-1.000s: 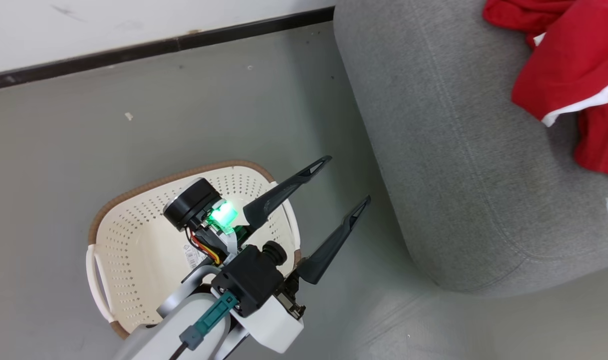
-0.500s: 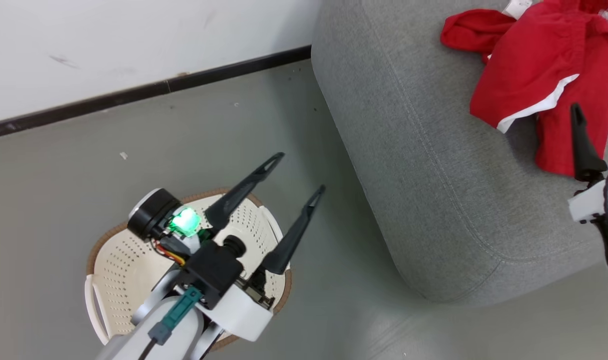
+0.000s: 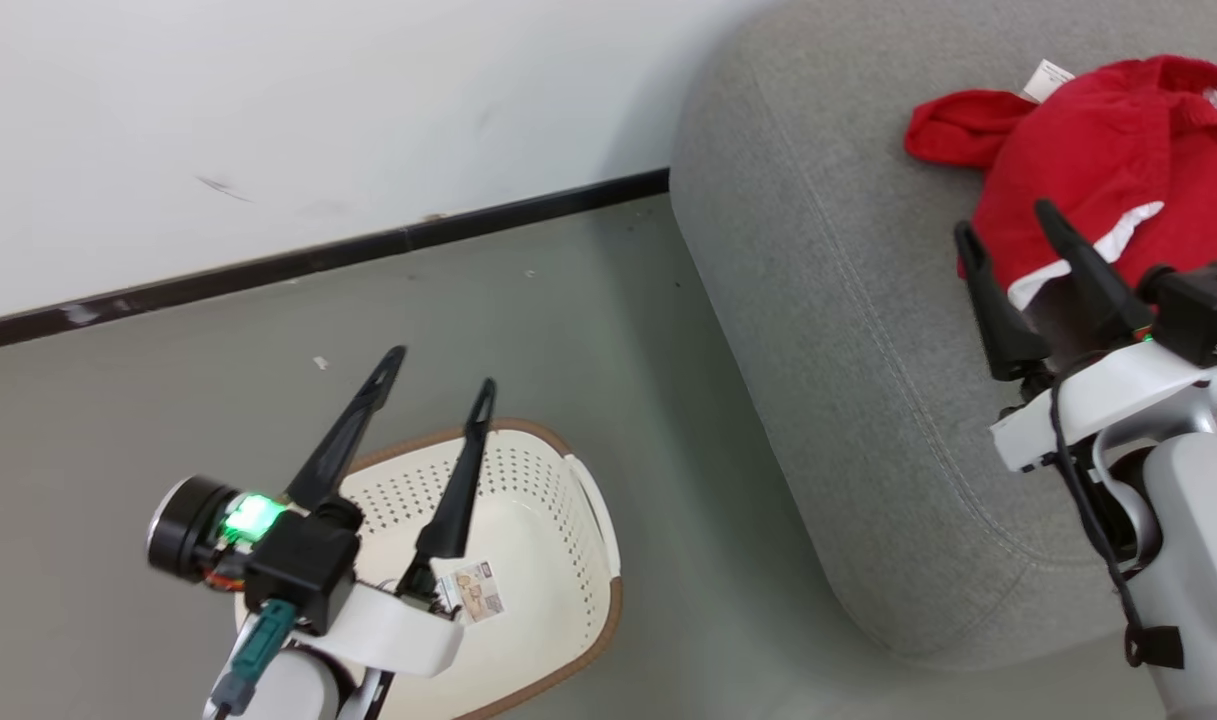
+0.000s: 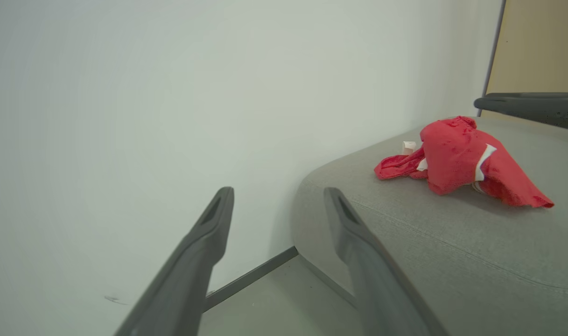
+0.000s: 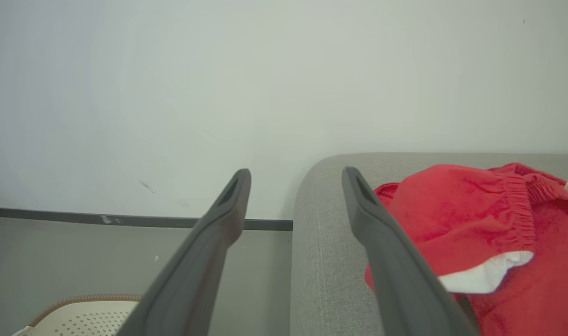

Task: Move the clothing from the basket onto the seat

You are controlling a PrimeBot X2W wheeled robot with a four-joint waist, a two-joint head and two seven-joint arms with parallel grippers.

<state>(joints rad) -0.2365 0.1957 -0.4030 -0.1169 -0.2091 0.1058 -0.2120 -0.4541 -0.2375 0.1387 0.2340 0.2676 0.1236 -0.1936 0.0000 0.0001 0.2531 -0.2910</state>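
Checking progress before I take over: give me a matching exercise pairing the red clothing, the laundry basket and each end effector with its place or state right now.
Things:
1. red clothing
2. laundry basket
3. left end effector
4. right end effector

Places or states:
A. open, near the basket
B. heaped on the grey sofa
C. open, over the sofa by the red heap
D. on the floor near the wall, no red showing inside

Pairs: 1-B, 2-D, 3-A, 4-C
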